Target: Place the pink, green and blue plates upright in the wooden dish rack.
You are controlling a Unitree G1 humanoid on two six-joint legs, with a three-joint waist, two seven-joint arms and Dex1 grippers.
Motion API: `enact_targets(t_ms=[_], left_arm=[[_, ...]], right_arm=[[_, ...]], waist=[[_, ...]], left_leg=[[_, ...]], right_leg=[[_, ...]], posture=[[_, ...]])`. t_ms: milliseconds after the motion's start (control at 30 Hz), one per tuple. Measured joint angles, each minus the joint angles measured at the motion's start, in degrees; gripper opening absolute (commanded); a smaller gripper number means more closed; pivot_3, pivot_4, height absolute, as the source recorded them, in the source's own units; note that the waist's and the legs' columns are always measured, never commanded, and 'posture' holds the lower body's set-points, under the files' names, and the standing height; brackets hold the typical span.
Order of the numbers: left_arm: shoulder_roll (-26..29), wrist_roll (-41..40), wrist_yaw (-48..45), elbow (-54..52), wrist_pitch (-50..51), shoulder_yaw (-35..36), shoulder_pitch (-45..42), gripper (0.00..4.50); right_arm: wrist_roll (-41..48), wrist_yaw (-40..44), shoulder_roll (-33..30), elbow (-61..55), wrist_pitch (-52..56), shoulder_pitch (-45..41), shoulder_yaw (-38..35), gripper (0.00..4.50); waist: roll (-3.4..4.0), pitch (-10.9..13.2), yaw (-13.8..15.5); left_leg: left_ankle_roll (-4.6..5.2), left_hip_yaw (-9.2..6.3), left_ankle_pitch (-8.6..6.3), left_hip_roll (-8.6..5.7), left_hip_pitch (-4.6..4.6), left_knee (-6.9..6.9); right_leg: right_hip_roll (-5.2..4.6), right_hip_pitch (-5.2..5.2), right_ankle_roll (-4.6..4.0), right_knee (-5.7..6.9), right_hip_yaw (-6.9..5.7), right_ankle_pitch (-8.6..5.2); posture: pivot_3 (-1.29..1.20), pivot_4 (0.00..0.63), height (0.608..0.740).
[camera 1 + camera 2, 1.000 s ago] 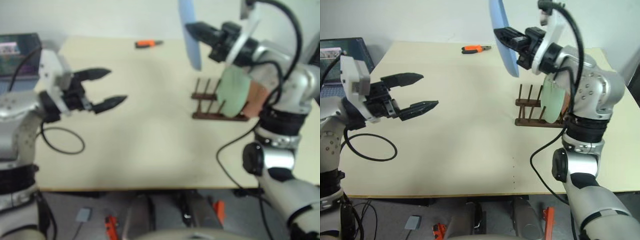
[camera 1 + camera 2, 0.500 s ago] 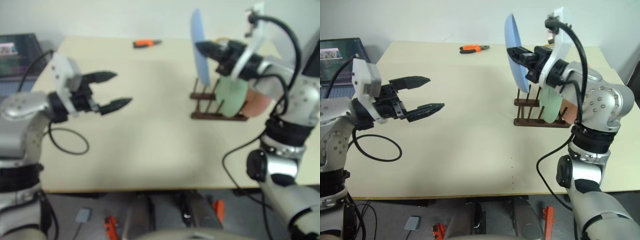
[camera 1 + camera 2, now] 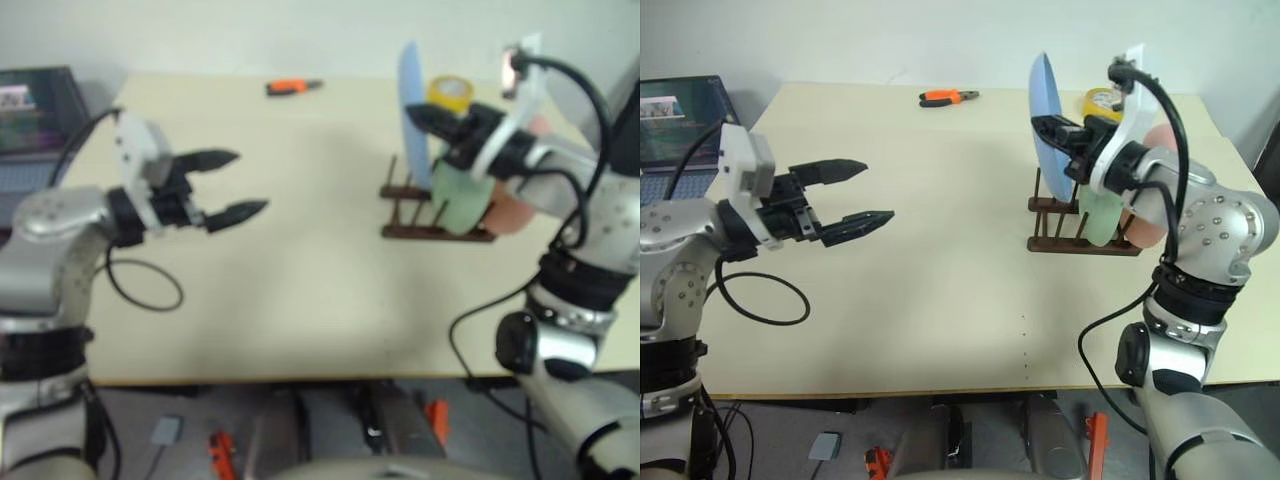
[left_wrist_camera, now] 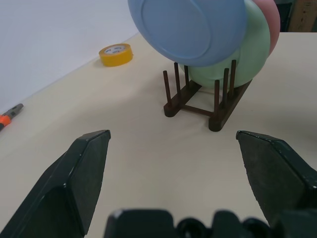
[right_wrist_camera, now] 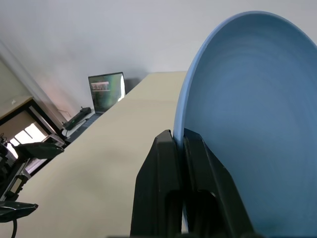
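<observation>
Two plates racked: I see the green plate (image 3: 1102, 215) and pink plate (image 3: 1145, 222) upright in the wooden dish rack (image 3: 1060, 222).
Blue plate (image 3: 1050, 125): on edge, just above the rack's near pegs.
Right pincer (image 3: 1048, 127): clamped tight on its rim.
Left pincer (image 3: 872, 193): spread wide, empty, well apart over the counter (image 3: 940, 290).

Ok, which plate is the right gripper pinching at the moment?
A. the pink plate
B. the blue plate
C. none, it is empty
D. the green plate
B: the right gripper is shut on the rim of the blue plate, holding it upright over the wooden dish rack, while the green plate and the pink plate already stand in the rack.
</observation>
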Motion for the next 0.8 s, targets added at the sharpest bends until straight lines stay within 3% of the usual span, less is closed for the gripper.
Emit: enact_targets(t_ms=[800], left_arm=[[-0.05, 0.44, 0.04, 0.07, -0.05, -0.68, -0.01, 4.48]], right_arm=[[11.75, -8.50, 1.28, 0.02, -0.31, 3.70, -2.43, 0.00]], waist=[[0.00, 0.00, 0.02]], left_leg=[[0.00, -0.02, 0.00, 0.01, 0.00, -0.08]], right_leg=[[0.02, 0.00, 0.00, -0.06, 0.03, 0.00]], posture=[[0.00, 0.150, 0.740]])
